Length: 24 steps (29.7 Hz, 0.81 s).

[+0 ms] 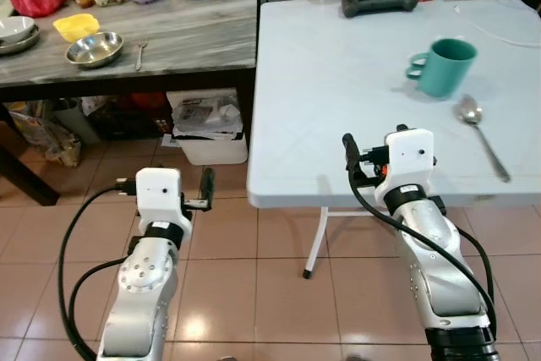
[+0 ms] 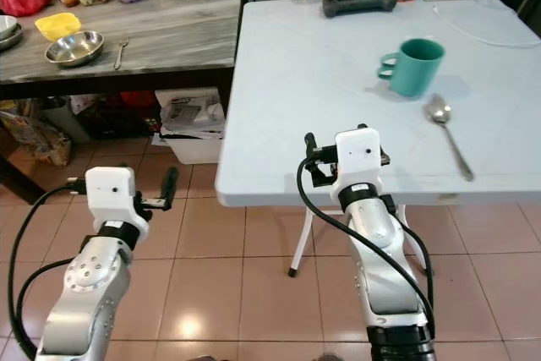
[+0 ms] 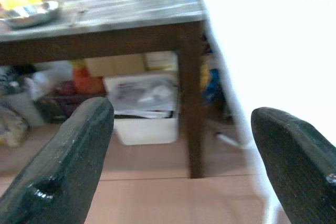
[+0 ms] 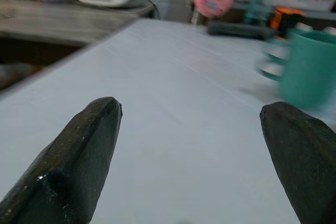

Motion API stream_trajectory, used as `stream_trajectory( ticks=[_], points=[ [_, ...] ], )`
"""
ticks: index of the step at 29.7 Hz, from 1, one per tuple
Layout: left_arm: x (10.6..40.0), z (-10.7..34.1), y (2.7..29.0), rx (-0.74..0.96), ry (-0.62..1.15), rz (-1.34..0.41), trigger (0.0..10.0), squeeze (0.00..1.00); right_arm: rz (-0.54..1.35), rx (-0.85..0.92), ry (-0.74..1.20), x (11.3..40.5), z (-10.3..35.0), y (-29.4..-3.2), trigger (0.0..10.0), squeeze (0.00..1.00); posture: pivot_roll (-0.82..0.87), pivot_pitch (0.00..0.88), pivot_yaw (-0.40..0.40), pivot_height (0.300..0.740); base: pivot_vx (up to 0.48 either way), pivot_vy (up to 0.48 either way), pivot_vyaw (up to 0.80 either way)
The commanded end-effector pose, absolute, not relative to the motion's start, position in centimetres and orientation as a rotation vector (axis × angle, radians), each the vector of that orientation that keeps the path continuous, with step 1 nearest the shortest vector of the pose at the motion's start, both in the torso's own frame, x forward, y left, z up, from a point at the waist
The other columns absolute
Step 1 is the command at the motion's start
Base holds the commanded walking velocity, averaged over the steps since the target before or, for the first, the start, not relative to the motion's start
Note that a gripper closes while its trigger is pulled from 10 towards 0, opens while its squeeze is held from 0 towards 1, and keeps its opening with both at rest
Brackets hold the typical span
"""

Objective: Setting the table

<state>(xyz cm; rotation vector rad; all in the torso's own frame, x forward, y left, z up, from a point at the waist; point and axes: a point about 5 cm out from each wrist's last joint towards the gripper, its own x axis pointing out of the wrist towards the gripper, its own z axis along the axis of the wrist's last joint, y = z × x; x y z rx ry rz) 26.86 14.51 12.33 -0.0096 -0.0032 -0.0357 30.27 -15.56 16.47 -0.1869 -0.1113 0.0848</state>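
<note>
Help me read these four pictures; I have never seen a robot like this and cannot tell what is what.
The top two pictures come from the robot's head, looking down at its two silver arms. The bottom two come from cameras on its wrists, looking along each hand's black fingers. The right hand is open over the near edge of the white table, holding nothing. The left hand is open above the floor, also holding nothing. On the table stand a teal mug and a spoon beside it. The wooden side table holds bowls.
</note>
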Motion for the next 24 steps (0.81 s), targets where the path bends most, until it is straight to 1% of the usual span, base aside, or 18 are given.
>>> stream_trajectory(
  ticks=[1, 10, 20, 24],
  points=[
    [26.79, 12.49, 14.99, 0.005, -0.010, -0.023, 10.0, 0.00, 0.093, -0.182, -0.126, 30.34, 16.79, -15.24, 10.0, 0.00, -0.10, 0.107, 0.104, 0.740, 0.000, -0.394, 0.00],
    [26.70, 12.28, 14.91, 0.014, -0.004, -0.020, 10.0, 0.00, 0.083, -0.178, -0.146, 30.33, 17.06, -15.14, 10.0, 0.00, -0.10, 0.105, 0.112, 0.740, 0.000, -0.382, 0.00],
    [26.66, 12.53, 14.69, 0.003, -0.032, -0.057, 10.0, 0.00, 0.062, -0.171, -0.138, 30.16, 16.91, -15.34, 10.0, 0.00, -0.11, 0.111, 0.123, 0.740, 0.000, 0.000, 0.00],
    [26.66, 12.73, 14.57, -0.009, -0.041, -0.086, 10.0, 0.00, 0.061, -0.170, -0.134, 30.09, 16.72, -15.29, 10.0, 0.00, -0.11, 0.116, 0.127, 0.740, 0.000, 0.000, -0.57]
  ],
)
